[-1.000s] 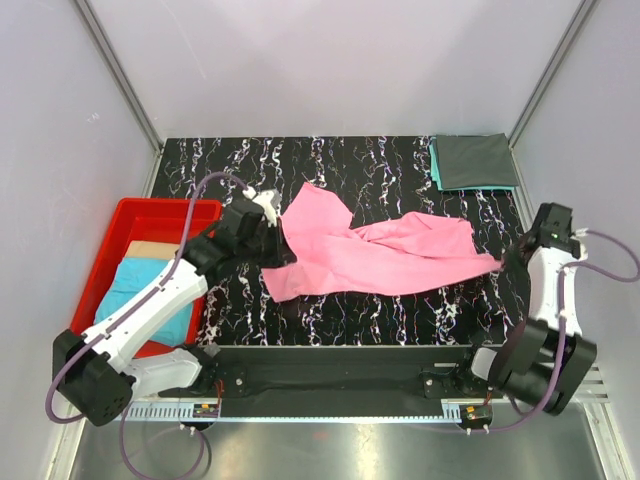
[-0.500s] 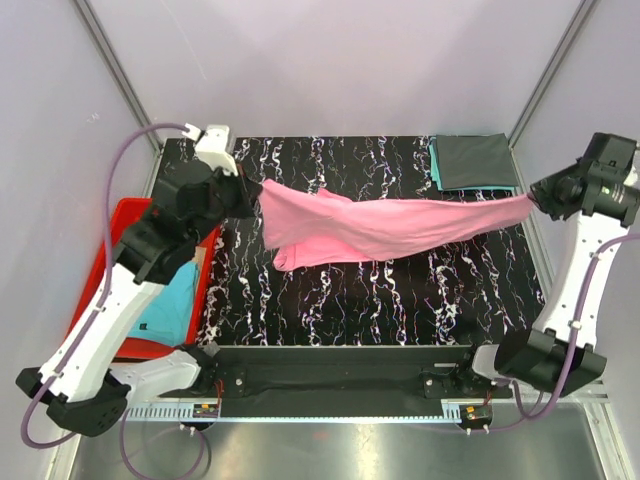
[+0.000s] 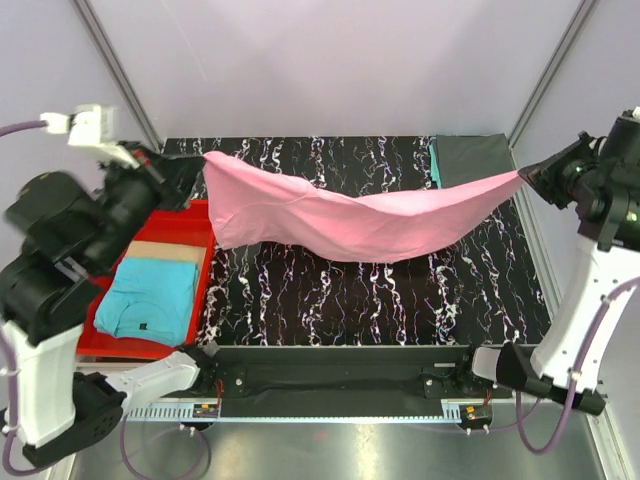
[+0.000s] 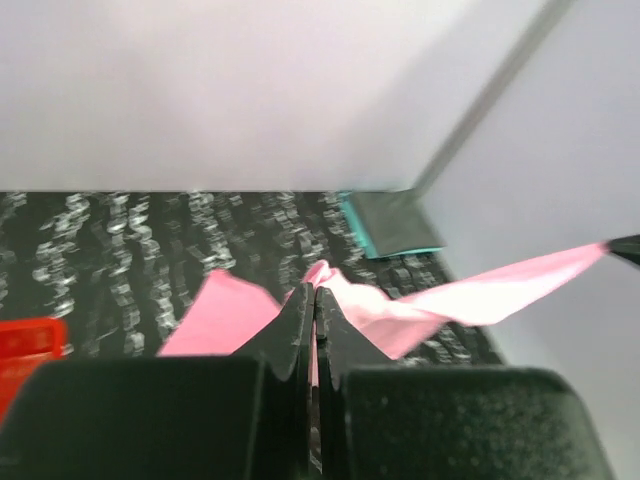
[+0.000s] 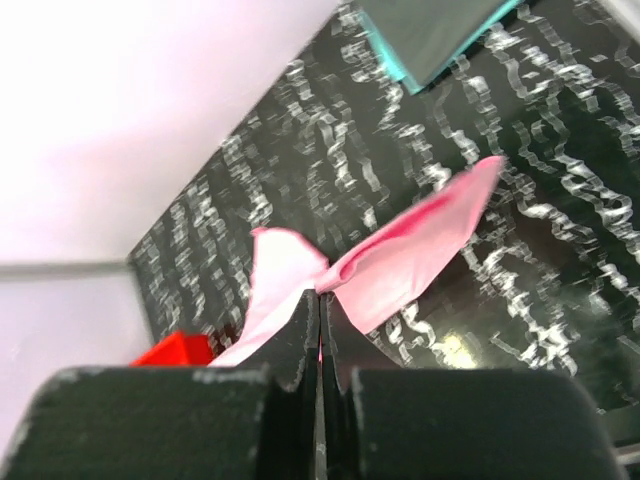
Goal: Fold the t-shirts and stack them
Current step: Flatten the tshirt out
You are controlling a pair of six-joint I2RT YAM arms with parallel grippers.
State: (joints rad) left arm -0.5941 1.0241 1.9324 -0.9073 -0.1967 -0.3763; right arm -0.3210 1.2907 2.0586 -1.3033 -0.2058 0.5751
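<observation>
Stretch phase. Clamped tight on opposite ends of pink t-shirt [image 3: 350, 220] with left gripper [image 3: 195, 165] and right gripper [image 3: 525, 178], slung sagging above table [image 3: 400, 300]. Hold tension even; lower flat onto table centre, no bunching.

Here's the black, white-veined surface [image 3: 400, 300], with a folded stack tucked into its far right corner, a dark grey t-shirt [image 3: 475, 160] lying on a teal t-shirt [image 3: 435, 170] that peeks out along the left and near edges, and a red bin [image 3: 203, 290] at the left edge.
</observation>
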